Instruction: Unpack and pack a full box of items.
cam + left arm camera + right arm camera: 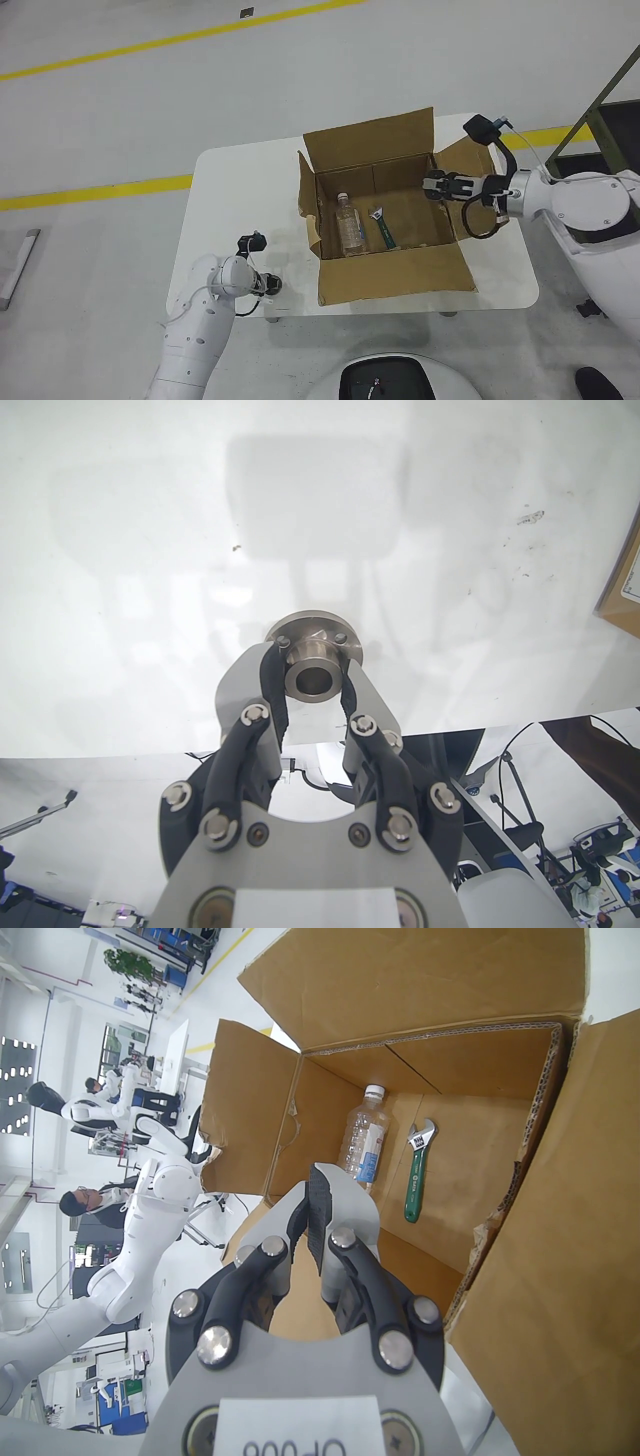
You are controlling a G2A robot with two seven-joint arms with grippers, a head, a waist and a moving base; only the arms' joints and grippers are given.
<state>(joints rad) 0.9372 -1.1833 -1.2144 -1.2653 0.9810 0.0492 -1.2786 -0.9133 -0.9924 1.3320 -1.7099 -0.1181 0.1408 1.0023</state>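
An open cardboard box (395,275) stands on the white table (240,190) with its flaps spread. Inside lie a clear plastic bottle (349,225) (364,1138) and a green-handled wrench (383,228) (417,1173), side by side. My right gripper (432,186) (315,1198) hovers over the box's right side, shut and empty. At the table's front left corner, my left gripper (272,287) (311,687) is closing around a metal flanged bushing (314,660), still standing on the table.
A corner of the box (622,585) shows at the edge of the left wrist view. The table's left half is bare white surface. Yellow floor lines (100,190) run behind the table.
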